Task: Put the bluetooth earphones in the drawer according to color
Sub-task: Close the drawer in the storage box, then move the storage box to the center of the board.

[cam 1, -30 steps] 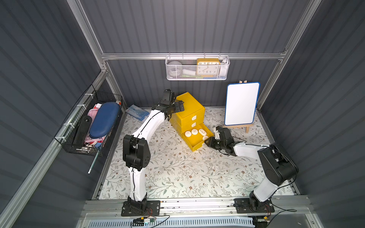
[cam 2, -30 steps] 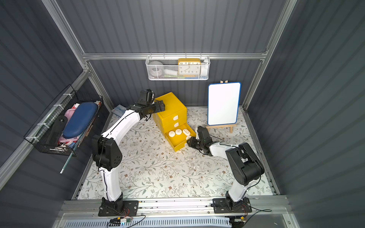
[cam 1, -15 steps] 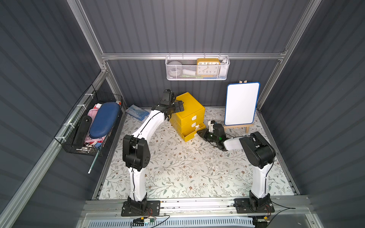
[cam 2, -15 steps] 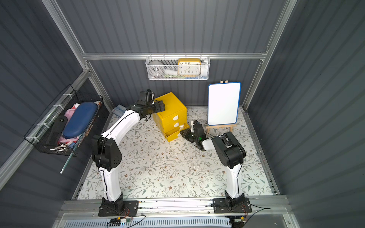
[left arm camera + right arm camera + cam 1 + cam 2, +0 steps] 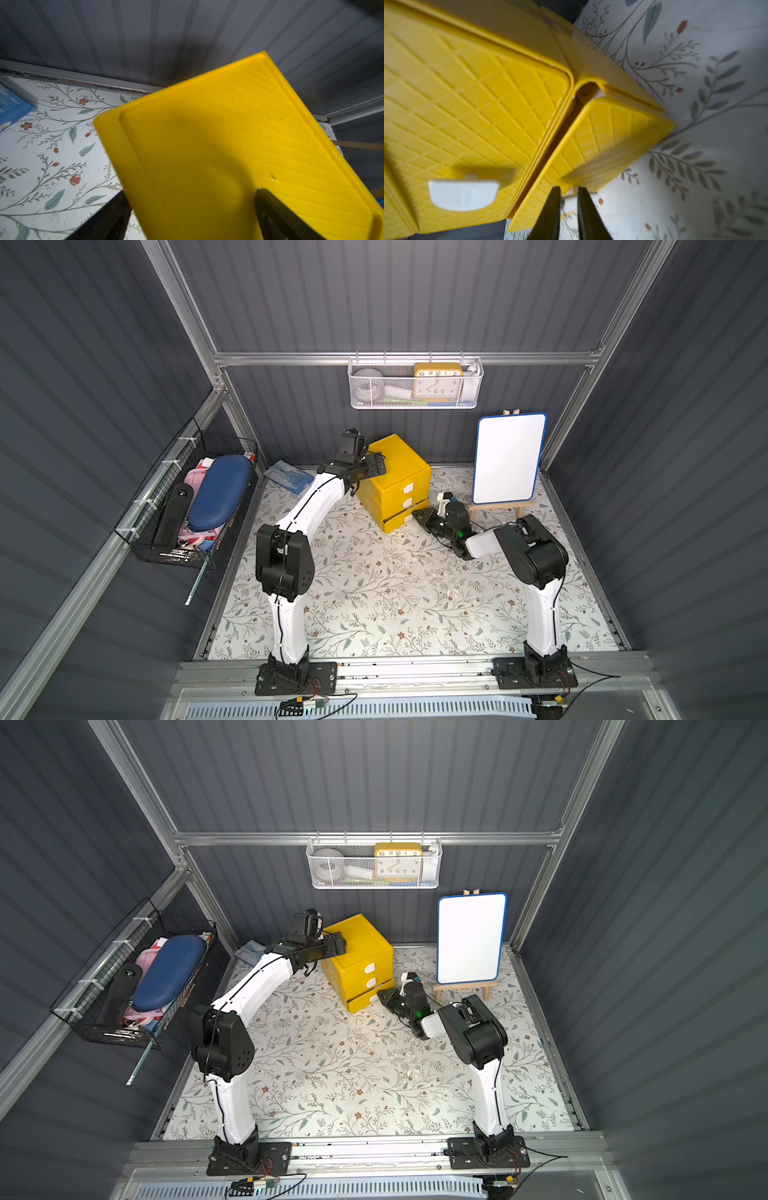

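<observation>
Over floral mat [image 5: 695, 187], right gripper [image 5: 569, 190] partly hides bottom drawer handle [image 5: 569, 202].

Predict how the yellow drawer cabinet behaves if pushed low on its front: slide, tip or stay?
Probably slides: the yellow cabinet looks like thin plastic, likely light, on a flat mat. Tipping seems unlikely from a low push, where the right gripper is shut on the white tab. The open left gripper over its top could steady it.
</observation>
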Available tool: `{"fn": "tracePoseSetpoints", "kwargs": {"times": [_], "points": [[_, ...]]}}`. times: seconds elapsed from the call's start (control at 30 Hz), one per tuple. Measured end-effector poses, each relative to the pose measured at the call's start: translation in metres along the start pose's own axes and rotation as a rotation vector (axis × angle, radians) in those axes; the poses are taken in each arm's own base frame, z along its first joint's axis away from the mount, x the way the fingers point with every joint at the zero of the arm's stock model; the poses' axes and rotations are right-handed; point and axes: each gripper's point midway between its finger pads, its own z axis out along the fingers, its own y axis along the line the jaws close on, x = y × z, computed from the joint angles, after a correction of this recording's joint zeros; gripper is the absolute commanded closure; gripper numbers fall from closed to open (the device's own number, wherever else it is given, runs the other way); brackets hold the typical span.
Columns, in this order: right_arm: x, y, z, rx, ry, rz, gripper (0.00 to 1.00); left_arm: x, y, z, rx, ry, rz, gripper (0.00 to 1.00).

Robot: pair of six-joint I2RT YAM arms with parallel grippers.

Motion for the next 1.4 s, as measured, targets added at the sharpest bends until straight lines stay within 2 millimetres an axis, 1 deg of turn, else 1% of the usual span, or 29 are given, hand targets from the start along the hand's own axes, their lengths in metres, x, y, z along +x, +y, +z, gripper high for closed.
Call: {"fn": "tracePoseSetpoints", "kwargs": {"times": [0.13,0.33,0.4,0.47,0.53,0.57,0.63,0.67,0.73,0.8,0.83,0.9,1.0,1.03,1.1,1.2,1.3,1.4], "points": [[-0.002,0.000,0.000,0.004,-0.010,0.000,0.83,0.006,-0.003,-0.006,0.023,0.019,-0.001,0.03],[-0.002,-0.009,0.020,0.002,0.000,0.028,0.83,0.009,-0.005,-0.008,0.032,0.031,0.000,0.03],[0.001,-0.014,0.021,0.009,0.007,0.038,0.84,0.009,-0.005,-0.008,0.035,0.033,-0.001,0.03],[0.002,-0.014,0.019,0.011,0.008,0.041,0.84,0.010,-0.006,-0.008,0.038,0.035,-0.001,0.03],[0.005,-0.012,0.008,0.018,0.015,0.040,0.83,0.012,-0.006,-0.010,0.044,0.038,-0.002,0.02],[0.008,-0.009,-0.002,0.025,0.020,0.036,0.81,0.013,-0.006,-0.013,0.046,0.041,-0.002,0.01],[0.010,0.002,-0.023,0.030,0.026,0.017,0.75,0.018,-0.006,-0.021,0.046,0.053,-0.002,0.01],[0.008,0.012,-0.035,0.027,0.026,-0.004,0.71,0.020,-0.005,-0.027,0.044,0.061,-0.003,0.01],[0.000,0.037,-0.054,0.010,0.014,-0.052,0.59,0.019,-0.007,-0.038,0.045,0.060,-0.002,0.01],[-0.015,0.071,-0.075,-0.022,-0.009,-0.127,0.45,0.011,-0.010,-0.052,0.055,0.039,-0.001,0.01],[-0.021,0.083,-0.082,-0.031,-0.023,-0.147,0.40,0.007,-0.012,-0.058,0.062,0.028,-0.002,0.01],[-0.038,0.109,-0.098,-0.047,-0.048,-0.216,0.34,-0.003,-0.014,-0.071,0.079,0.001,-0.005,0.01],[-0.062,0.132,-0.106,-0.042,-0.069,-0.280,0.27,-0.011,-0.014,-0.080,0.102,-0.016,-0.019,0.01],[-0.070,0.137,-0.106,-0.034,-0.072,-0.296,0.24,-0.012,-0.012,-0.081,0.109,-0.016,-0.025,0.01],[-0.086,0.144,-0.104,-0.015,-0.070,-0.323,0.22,-0.012,-0.007,-0.079,0.121,-0.006,-0.042,0.01],[-0.111,0.150,-0.092,0.013,-0.045,-0.356,0.20,-0.011,0.000,-0.074,0.139,0.013,-0.065,0.01],[-0.131,0.149,-0.073,0.045,-0.003,-0.384,0.20,-0.010,0.007,-0.066,0.160,0.036,-0.084,0.01],[-0.141,0.142,-0.055,0.072,0.053,-0.409,0.20,-0.008,0.015,-0.053,0.176,0.060,-0.103,0.01]]}}
